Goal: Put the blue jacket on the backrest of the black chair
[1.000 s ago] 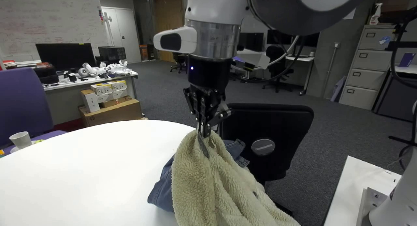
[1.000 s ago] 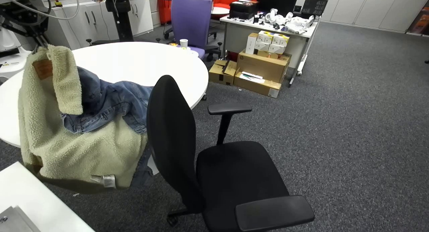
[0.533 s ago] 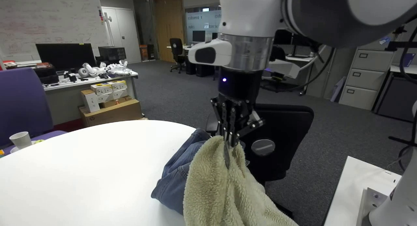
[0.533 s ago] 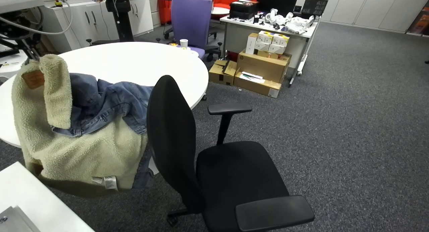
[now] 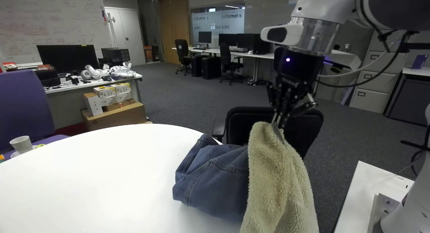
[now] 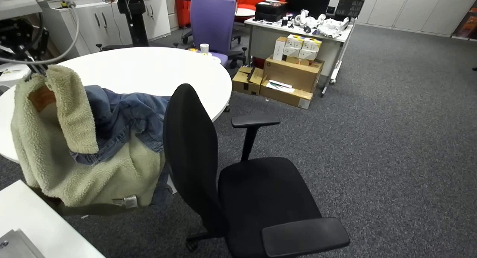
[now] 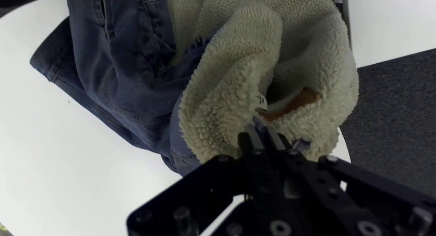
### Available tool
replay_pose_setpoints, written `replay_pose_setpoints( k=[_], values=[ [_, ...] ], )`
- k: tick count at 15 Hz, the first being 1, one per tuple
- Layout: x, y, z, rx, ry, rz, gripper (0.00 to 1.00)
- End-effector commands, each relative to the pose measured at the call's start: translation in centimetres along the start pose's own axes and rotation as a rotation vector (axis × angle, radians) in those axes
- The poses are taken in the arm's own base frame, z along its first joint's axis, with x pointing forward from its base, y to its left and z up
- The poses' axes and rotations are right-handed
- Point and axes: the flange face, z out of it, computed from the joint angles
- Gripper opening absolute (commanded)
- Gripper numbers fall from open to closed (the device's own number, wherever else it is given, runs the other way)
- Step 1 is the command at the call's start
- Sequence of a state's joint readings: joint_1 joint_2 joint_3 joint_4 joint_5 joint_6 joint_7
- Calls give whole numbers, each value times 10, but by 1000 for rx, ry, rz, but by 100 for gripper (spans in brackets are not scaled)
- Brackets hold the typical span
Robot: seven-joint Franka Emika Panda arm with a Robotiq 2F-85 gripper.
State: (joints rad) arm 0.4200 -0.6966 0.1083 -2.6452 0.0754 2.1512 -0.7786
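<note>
The blue jacket (image 5: 215,179) is partly on the round white table, its pale fleecy lining (image 6: 93,176) turned outward and hanging past the table's edge in both exterior views. My gripper (image 5: 277,120) points down, its jaws together on the collar end of the jacket; a pinched bit of fabric shows between the fingertips in the wrist view, where the gripper (image 7: 265,135) comes in from below. The black chair (image 6: 190,150) stands upright beside the table. Its backrest (image 5: 240,125) is partly hidden by fleece and gripper. Whether the jacket touches the backrest, I cannot tell.
The round table (image 5: 100,179) stands close to the black chair. A white bench (image 6: 41,228) lies near the hanging lining. On the table's far side is a purple chair (image 6: 212,23) with a cup (image 6: 204,48) on its seat. Boxes (image 6: 290,75) sit under a desk.
In an exterior view the gripper has moved right with the collar, and more denim now shows on the table. The black chair has not moved.
</note>
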Motion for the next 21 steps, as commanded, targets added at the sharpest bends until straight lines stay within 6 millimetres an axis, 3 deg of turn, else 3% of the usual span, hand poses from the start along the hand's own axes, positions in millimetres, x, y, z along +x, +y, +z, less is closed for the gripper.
replay_pose_setpoints(
  k=[1,2,4,9,12,14,18,21],
  values=[
    [-57,-5,-34,-28,131,103,2],
    [-65,-4,-44,-37,162,115,2],
    [-73,-9,-84,-103,199,96,2],
    [-85,-35,-170,-261,242,-5,2],
    [-106,-39,-214,-323,300,19,2],
    [-119,-34,-234,-337,338,59,2],
    [-135,-14,-241,-248,327,135,2],
    [-135,-29,-267,-289,322,146,2]
  ],
)
